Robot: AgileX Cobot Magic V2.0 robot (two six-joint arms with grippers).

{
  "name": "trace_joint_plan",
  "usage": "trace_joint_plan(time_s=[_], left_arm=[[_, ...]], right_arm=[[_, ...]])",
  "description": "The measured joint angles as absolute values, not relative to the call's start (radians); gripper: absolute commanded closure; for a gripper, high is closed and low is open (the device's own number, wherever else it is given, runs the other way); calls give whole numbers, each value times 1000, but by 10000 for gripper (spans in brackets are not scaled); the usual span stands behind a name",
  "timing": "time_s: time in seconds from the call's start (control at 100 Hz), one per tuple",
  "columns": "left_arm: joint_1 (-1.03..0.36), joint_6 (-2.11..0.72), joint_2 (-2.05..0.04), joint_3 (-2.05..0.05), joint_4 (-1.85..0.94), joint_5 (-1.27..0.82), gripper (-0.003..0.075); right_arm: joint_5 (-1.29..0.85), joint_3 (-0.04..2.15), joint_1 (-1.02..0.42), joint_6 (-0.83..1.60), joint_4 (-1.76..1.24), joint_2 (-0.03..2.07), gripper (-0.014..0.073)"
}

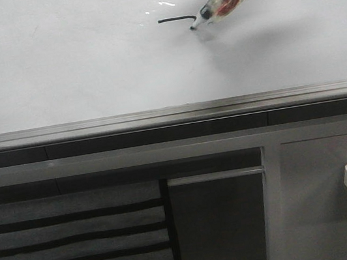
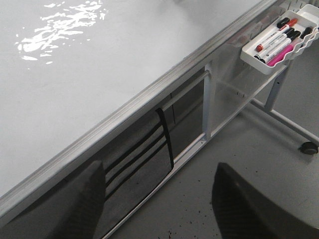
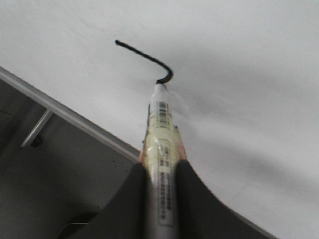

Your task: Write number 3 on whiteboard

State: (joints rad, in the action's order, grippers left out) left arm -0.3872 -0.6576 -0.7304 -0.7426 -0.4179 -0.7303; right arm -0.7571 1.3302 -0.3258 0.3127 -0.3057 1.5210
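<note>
Number 3 point(image 1: 177, 19) unfinished (marker point(image 1: 220, 8) hides stroke end).

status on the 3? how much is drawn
Done: only the flat top stroke of the thin black number 3, with a short hook starting down at its right end, on the large glossy white whiteboard.
In hand: the right tool is shut on the clear-barrelled marker, its tip at the hook's end.
Left: both curves and the tail. The left tool is open, off the board.
</note>
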Motion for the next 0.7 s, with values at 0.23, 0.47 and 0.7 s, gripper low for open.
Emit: trace_joint_plan(time_s=[0.23,0.47,0.7], left_arm=[[-387,-658,-730,-742,-418,-730,289],[-387,-658,-730,-741,-418,-728,289],[-387,-658,-730,-741,-418,-728,289]], right_arm=[[-731,1325,-364,313,-312,1547,642],[-725,1219,-347,302,-277,1480,642],[-596,1175,-454,302,-333,1552,642]])
